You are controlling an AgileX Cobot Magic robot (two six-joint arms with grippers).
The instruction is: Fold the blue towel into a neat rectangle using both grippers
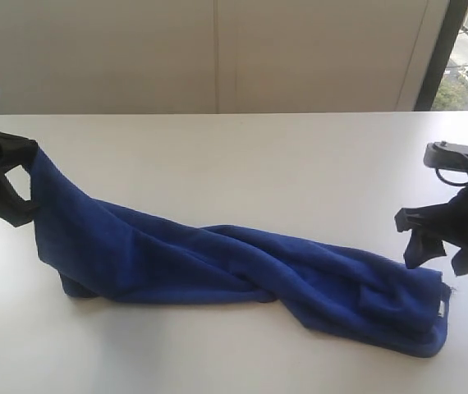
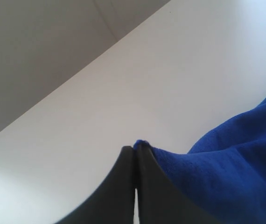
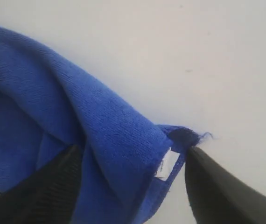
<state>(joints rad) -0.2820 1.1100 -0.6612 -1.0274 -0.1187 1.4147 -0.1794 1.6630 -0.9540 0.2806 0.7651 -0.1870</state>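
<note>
Towel [image 1: 242,263], blue, twisted across table [image 1: 259,156]: left gripper [image 2: 135,151] clenched on its raised corner, right gripper [image 3: 133,161] spread wide around the tag [image 3: 168,164] corner, seemingly gripping nothing; I'd pinch there, then draw it flat.

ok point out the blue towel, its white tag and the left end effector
blue towel [image 1: 217,258], exterior view, middle of the cloth
white tag [image 3: 168,164], right wrist view, centre of the tag
left end effector [image 2: 134,151], left wrist view, between its shut fingertips
</note>
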